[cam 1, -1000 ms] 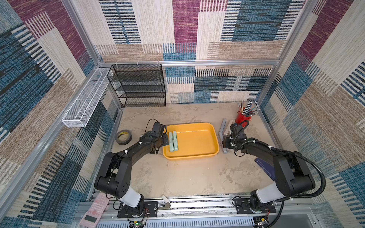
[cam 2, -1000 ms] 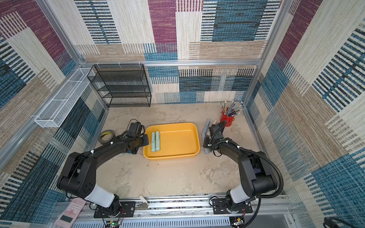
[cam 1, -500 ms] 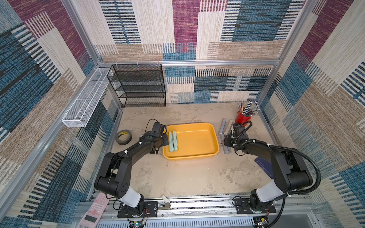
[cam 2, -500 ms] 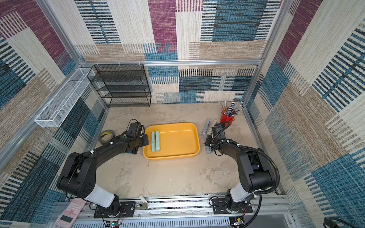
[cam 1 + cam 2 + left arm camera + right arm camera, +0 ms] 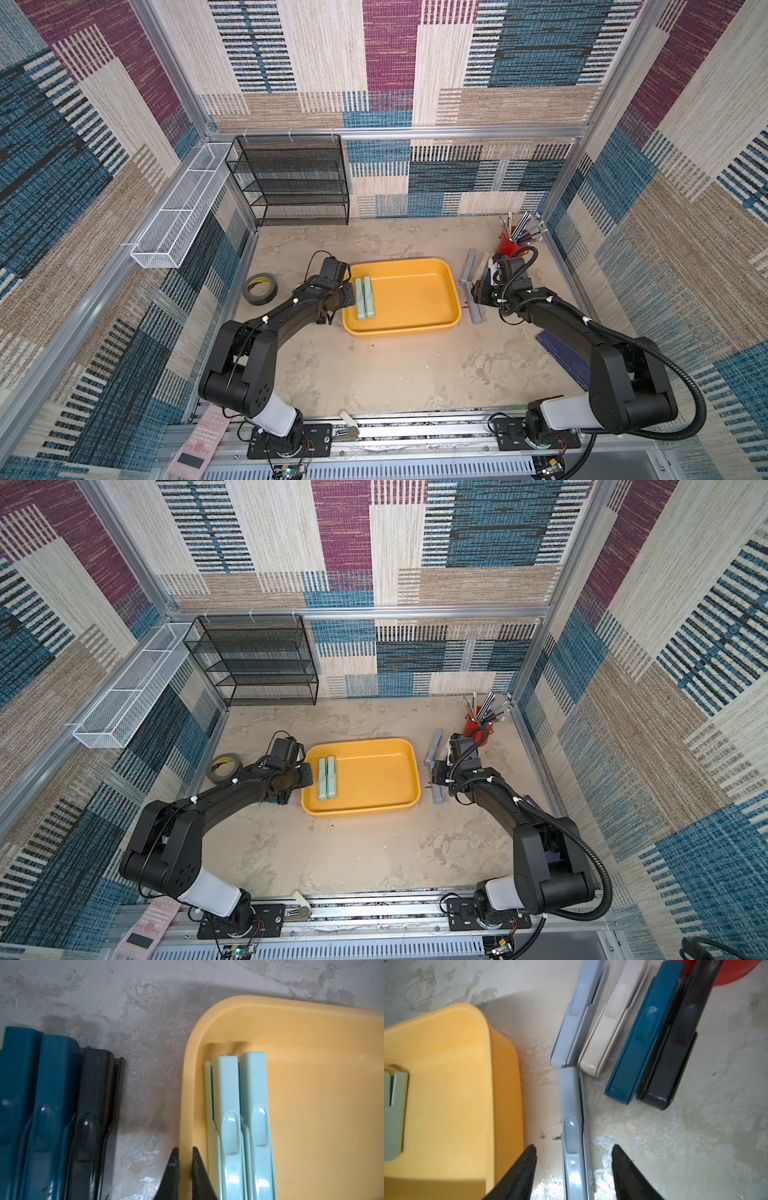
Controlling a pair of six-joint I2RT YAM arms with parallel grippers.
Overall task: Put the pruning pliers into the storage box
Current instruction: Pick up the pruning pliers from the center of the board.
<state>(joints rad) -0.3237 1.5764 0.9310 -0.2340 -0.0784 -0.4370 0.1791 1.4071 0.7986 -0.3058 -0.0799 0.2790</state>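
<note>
The yellow storage box (image 5: pixel 415 296) (image 5: pixel 374 776) lies mid-table with two pale green pruning pliers (image 5: pixel 364 298) (image 5: pixel 239 1126) side by side at its left end. My left gripper (image 5: pixel 347 296) (image 5: pixel 185 1155) is shut on the storage box's left rim (image 5: pixel 187 1105). My right gripper (image 5: pixel 473 293) (image 5: pixel 574 1152) is open, its fingers straddling a grey pruning plier (image 5: pixel 574 1126) that lies on the table right of the box, without touching it. Beyond it lie grey (image 5: pixel 577 1014), cream (image 5: pixel 608 1022), teal (image 5: pixel 641 1039) and black (image 5: pixel 675 1049) pliers.
Teal (image 5: pixel 47 1105) and black (image 5: pixel 93 1105) pliers lie on the table left of the box, under my left arm. A black tape roll (image 5: pixel 260 288) sits further left. A red cup of pens (image 5: pixel 509 245) stands at back right, a black mesh rack (image 5: pixel 295 183) at the back wall.
My right gripper has risen a little above the grey plier and its fingers have spread a little wider. The left arm and the box have not moved.
</note>
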